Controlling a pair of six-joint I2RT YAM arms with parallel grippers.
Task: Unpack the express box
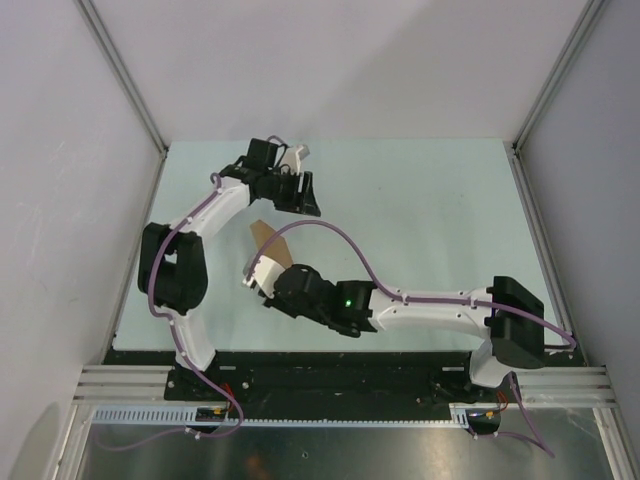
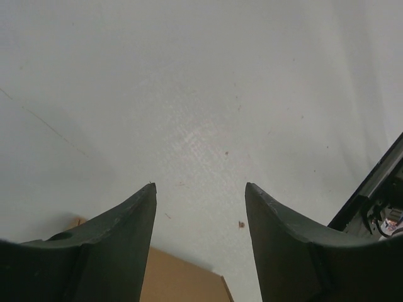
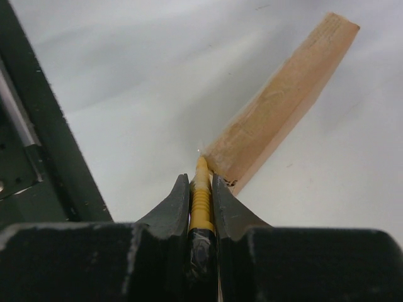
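Observation:
The express box point(image 1: 267, 237), a small flat brown cardboard box, lies on the pale table between the two arms. My right gripper point(image 3: 201, 177) is shut on the yellow utility knife point(image 3: 201, 201). The knife's tip touches the near end of the box point(image 3: 283, 100). From above, the right gripper point(image 1: 262, 272) sits just in front of the box. My left gripper point(image 1: 303, 198) hovers behind and to the right of the box, open, with nothing between its fingers point(image 2: 129, 220). Only a corner of the box point(image 2: 182, 280) shows low in the left wrist view.
A black frame rail point(image 3: 44, 126) runs along the table's near edge, in front of the right gripper. The same dark rail, with wiring point(image 2: 371, 201), shows at the right of the left wrist view. White walls and metal posts point(image 1: 125, 80) enclose the table.

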